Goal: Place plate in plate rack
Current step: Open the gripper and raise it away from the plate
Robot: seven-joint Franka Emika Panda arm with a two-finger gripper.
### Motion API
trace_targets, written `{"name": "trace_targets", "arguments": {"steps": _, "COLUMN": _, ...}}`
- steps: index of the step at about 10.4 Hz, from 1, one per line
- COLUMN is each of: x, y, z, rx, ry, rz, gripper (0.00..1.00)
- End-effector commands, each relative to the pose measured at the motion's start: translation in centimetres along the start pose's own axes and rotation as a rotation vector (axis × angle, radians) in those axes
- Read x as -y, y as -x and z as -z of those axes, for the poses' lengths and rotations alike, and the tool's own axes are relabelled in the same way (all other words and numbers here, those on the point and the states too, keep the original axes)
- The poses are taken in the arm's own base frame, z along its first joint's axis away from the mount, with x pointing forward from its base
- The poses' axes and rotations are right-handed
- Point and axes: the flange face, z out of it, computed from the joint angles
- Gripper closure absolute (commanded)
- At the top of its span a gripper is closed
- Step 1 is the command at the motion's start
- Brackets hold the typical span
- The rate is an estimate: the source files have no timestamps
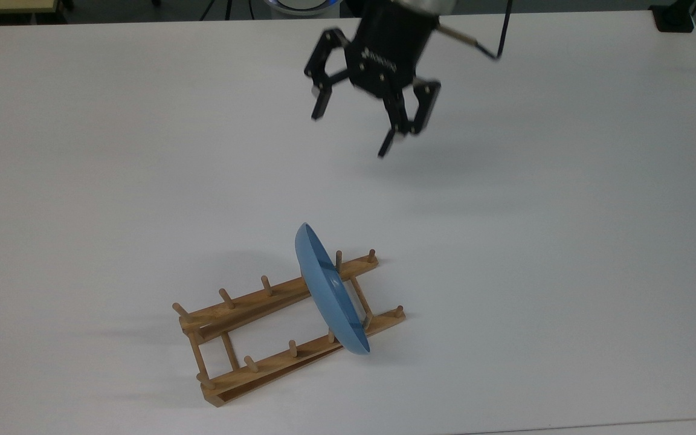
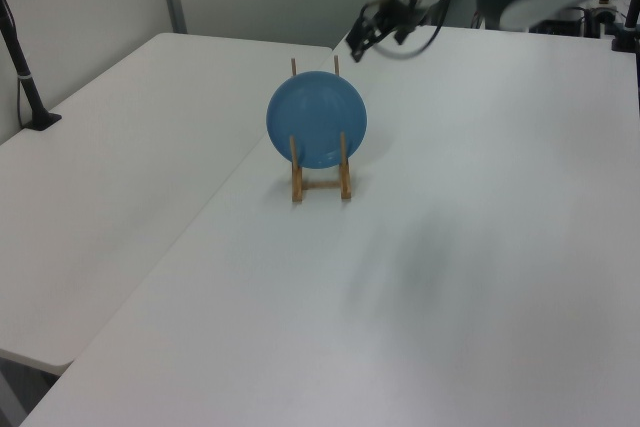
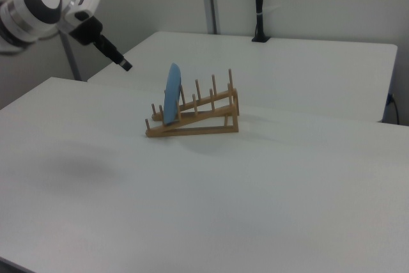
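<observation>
Here, light-blue plate (image 1: 330, 290) standing on edge between pegs near one end of the wooden plate rack (image 1: 245, 314) on the white tabletop (image 1: 565, 241), gripper (image 1: 351, 133) raised well apart, jaws spread, empty.

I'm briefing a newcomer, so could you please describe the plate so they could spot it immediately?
On the white table sits a wooden rack. Standing on edge between its pegs, near the lower end, is the plate: round, light blue, the one coloured item there.

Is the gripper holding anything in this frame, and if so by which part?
Nothing is held. The gripper is open and empty above the table, well apart from the plate, which stands on edge between pegs of the plate rack.
</observation>
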Motion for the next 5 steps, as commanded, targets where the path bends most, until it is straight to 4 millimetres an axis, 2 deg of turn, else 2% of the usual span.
{"name": "trace_targets", "arguments": {"steps": 1, "x": -6.2, "y": -1.5, "z": 6.2, "rx": 0.291, "ry": -0.129, "rz": -0.03, "gripper": 0.0}}
{"name": "trace_targets", "arguments": {"steps": 2, "x": -7.6, "y": -1.3, "z": 7.6, "rx": 0.355, "ry": -0.143, "rz": -0.039, "gripper": 0.0}}
{"name": "trace_targets", "arguments": {"steps": 4, "x": -10.1, "y": -1.2, "z": 8.1, "rx": 0.461, "ry": -0.144, "rz": -0.015, "gripper": 0.0}}
{"name": "trace_targets", "arguments": {"steps": 5, "x": -11.0, "y": -0.9, "z": 7.9, "rx": 0.493, "ry": -0.148, "rz": 0.082, "gripper": 0.0}}
